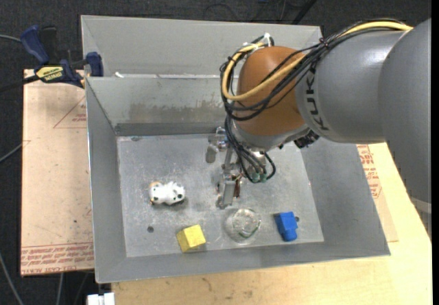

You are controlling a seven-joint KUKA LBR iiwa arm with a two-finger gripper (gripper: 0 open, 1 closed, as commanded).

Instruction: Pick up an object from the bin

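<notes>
Clear cup [243, 223], a small round see-through thing, lies on the floor of the bin [103, 160] close to the front wall, and it is the thing nearest to me. I judge the task to be at its start: all four things I can see rest on the bin floor and none is lifted, so the whole grasp and the lift are left to do.

My hand [225, 201] hangs low over the middle of the floor, just behind the cup and a little to its left in the camera view. It looks to be touching nothing, though I cannot be sure of its height. I cannot tell how far it is open, and I see nothing in it.

The white toy [167, 193] lies well to the left of my hand. The blue piece [287, 225] lies just right of the cup, apart from it. The yellow block [191, 238] sits at the front, between the toy and the cup, touching neither. If the cup is my pick, I judge I must first come forward and down over it.
</notes>
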